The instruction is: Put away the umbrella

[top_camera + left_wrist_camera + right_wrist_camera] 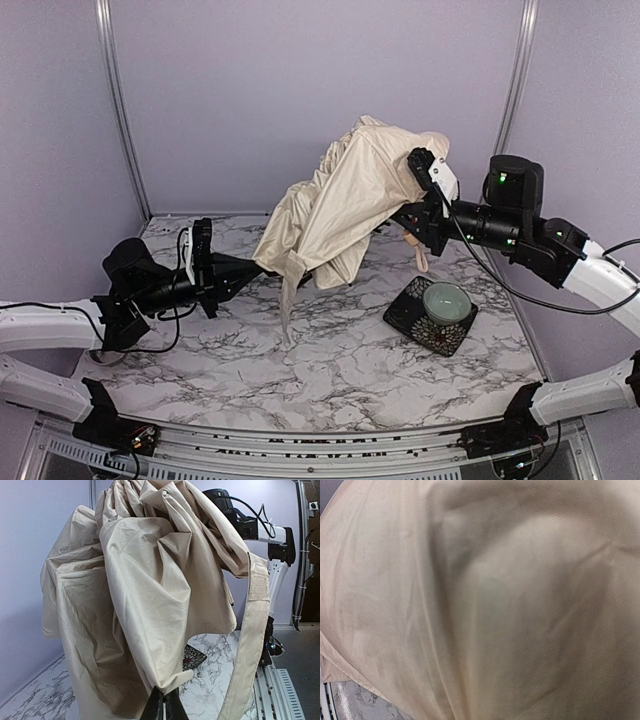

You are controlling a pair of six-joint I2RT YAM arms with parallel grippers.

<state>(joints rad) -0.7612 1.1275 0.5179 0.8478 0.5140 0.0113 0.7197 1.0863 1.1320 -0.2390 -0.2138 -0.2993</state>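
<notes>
The umbrella [335,205], folded, with loose cream-beige fabric, hangs in the air between my two arms, sloping up to the right. My left gripper [258,270] is shut on a fold of fabric at its low left end; in the left wrist view the dark fingertips [156,702] pinch the cloth [150,595]. A closure strap [257,630] dangles on the right of that view. My right gripper [412,215] holds the high right end, with its fingers hidden under fabric. A pale loop strap [422,260] hangs below it. Fabric [480,600] fills the right wrist view.
A dark patterned square plate [408,318] with a pale green bowl [447,300] on it sits on the marble table at the right, below the right arm. The plate's corner shows in the left wrist view [192,657]. Purple walls close in the back and sides.
</notes>
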